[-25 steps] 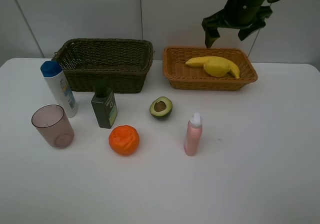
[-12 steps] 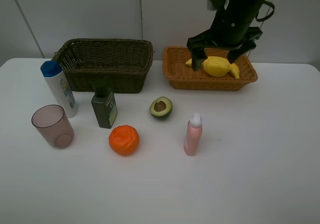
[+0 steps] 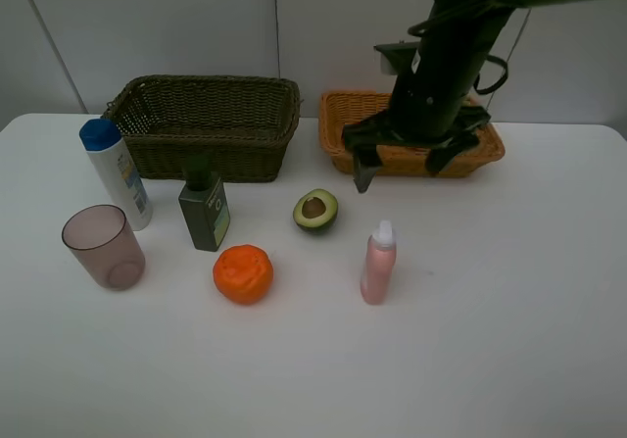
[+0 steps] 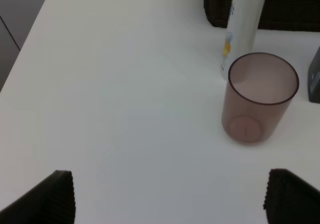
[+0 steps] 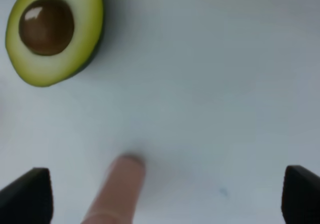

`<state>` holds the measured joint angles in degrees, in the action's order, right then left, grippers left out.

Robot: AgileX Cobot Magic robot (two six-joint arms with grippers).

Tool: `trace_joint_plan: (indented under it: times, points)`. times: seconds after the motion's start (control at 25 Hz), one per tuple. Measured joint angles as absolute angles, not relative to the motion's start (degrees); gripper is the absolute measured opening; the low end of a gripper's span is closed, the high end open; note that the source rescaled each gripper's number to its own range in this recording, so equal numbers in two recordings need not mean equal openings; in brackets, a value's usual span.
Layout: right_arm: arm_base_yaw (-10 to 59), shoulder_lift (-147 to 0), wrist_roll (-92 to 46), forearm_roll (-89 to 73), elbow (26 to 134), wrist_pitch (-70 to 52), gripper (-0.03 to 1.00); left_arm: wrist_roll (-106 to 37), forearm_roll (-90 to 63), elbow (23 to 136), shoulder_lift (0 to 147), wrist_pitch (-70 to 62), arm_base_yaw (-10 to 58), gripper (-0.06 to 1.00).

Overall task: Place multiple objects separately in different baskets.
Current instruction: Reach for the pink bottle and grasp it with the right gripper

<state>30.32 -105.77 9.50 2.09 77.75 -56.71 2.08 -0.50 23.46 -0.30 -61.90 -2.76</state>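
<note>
Baskets, exterior high view: dark olive-brown basket (image 3: pixel 201 83) at upper left shows nothing inside. Orange-tan basket (image 3: pixel 334 140) at upper centre-right is mostly hidden behind the right arm, so its contents cannot be read. Six objects are not yet sorted and sit on the table in front of the baskets: white blue-capped bottle (image 3: pixel 118 178), translucent mauve cup (image 3: pixel 103 247), dark green square bottle (image 3: pixel 204 213), orange (image 3: pixel 243 273), avocado half (image 3: pixel 315 210), pink white-capped bottle (image 3: pixel 378 264). No banana or lemon is visible anywhere. Right gripper (image 3: pixel 399 164) hangs spread wide and empty, above the gap between avocado and pink bottle. Left wrist view: left gripper (image 4: pixel 172 199) fully spread, holding nothing, with the cup (image 4: pixel 260 98) and white bottle (image 4: pixel 243 28) beyond it. Right wrist view: right gripper (image 5: pixel 165 196) wide, avocado half (image 5: pixel 52 31) ahead, pink bottle's lower part nearer one finger. Judgement: most of the sorting remains.
</note>
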Motion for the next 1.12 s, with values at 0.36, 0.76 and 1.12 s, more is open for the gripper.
trace_joint_plan:
  times: [0.36,0.76,1.12]
  points:
    - [32.13,-105.77,10.44,-1.35,71.97,-53.38,0.94,2.08,-0.50,23.46,-0.30,-61.90,-2.76,1.00]
    - [32.13,-105.73,10.89,-4.83,64.82,-47.48,0.94,2.08,-0.50,23.46,-0.30,-61.90,-2.76,1.00]
    - [32.13,-105.73,10.89,-5.94,61.14,-42.80,0.94,2.08,-0.50,23.46,-0.30,-61.90,-2.76,1.00]
